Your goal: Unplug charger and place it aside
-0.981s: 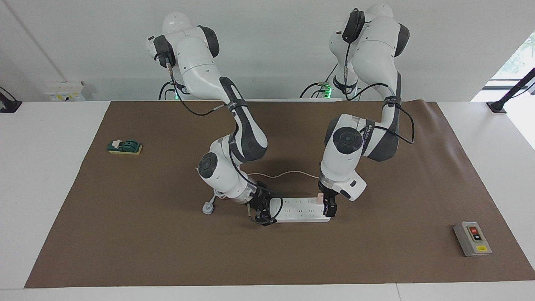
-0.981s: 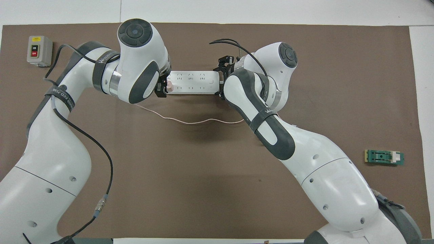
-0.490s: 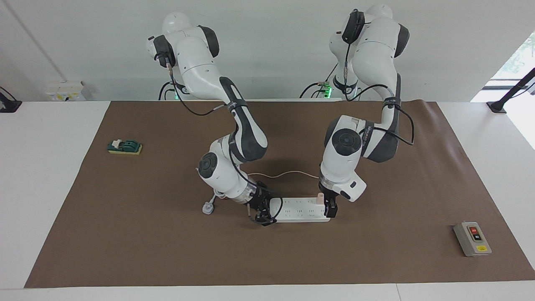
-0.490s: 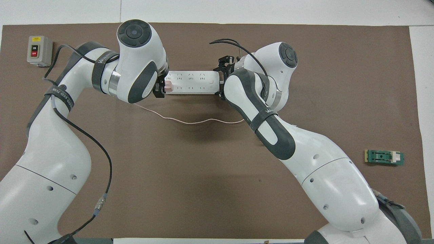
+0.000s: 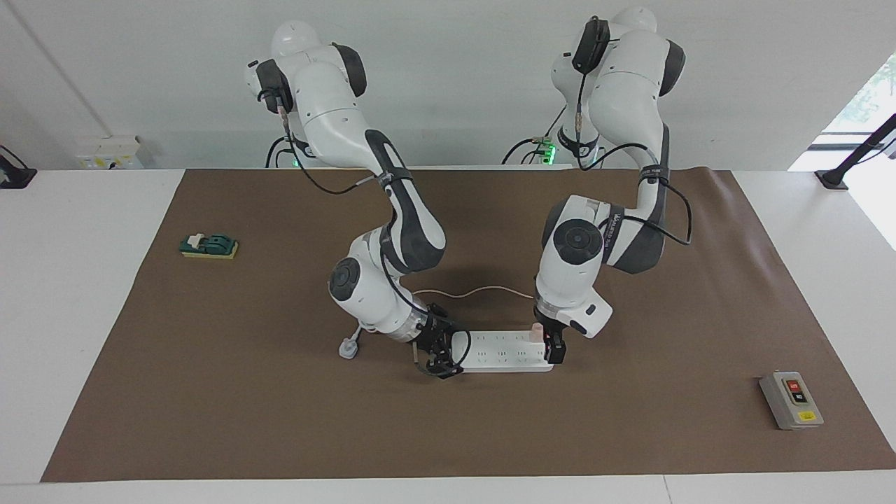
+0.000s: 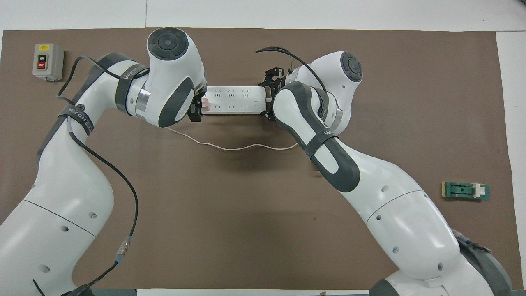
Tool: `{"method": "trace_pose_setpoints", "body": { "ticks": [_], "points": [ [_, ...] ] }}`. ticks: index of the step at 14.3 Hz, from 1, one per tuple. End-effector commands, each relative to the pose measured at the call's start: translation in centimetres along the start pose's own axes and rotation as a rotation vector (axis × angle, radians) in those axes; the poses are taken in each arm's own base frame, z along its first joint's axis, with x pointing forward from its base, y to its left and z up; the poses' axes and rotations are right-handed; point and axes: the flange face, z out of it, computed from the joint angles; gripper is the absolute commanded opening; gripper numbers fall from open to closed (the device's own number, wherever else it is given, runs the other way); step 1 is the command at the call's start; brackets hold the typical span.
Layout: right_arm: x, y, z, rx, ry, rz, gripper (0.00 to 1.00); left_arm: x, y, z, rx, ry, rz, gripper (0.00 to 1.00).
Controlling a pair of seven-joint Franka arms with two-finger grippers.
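Observation:
The pale pink charger sits plugged into the white power strip at the strip's end toward the left arm; it also shows in the overhead view. My left gripper comes down on it from above and is open. Its thin pink cable runs over the mat, nearer to the robots than the strip. My right gripper is shut on the strip's other end and holds it on the mat.
A white three-pin plug lies beside the right arm's wrist. A grey switch box stands toward the left arm's end, a green block toward the right arm's end. A brown mat covers the table.
The left arm's wrist has shifted slightly toward the strip and sunk a little. The charger stays at the strip's end. The right gripper has not moved.

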Motion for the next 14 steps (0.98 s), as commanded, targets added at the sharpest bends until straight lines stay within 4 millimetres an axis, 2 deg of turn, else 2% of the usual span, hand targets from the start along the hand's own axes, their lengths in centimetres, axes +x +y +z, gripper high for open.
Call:
{"method": "trace_pose_setpoints", "body": {
  "ticks": [1, 4, 6, 10, 11, 13, 14],
  "points": [
    [0.3, -0.7, -0.3, 0.013, -0.03, -0.022, 0.0, -0.1, -0.6, 0.3, 0.015, 0.04, -0.009, 1.0],
    [0.3, -0.7, -0.4, 0.011, -0.033, -0.021, 0.0, -0.2, -0.8, 0.3, 0.027, 0.044, -0.008, 0.91],
    [0.4, -0.7, -0.4, 0.009, -0.033, -0.02, 0.0, -0.2, -1.0, 0.1, 0.034, 0.044, -0.008, 0.78],
    [0.3, -0.6, -0.3, -0.003, -0.035, -0.02, 0.0, -0.4, -1.0, -0.3, 0.029, 0.035, 0.009, 0.77],
    [0.4, -0.6, -0.3, -0.002, -0.035, -0.02, 0.0, -0.5, -1.0, -0.5, 0.025, 0.032, 0.014, 0.73],
    [0.3, -0.6, -0.3, -0.002, -0.036, -0.019, 0.0, -0.2, -0.8, -0.9, 0.018, 0.023, 0.045, 0.38],
    [0.3, -0.6, -0.3, -0.002, -0.036, -0.019, 0.0, -0.2, -0.8, -1.2, 0.021, 0.004, 0.054, 0.32]
  ]
}}
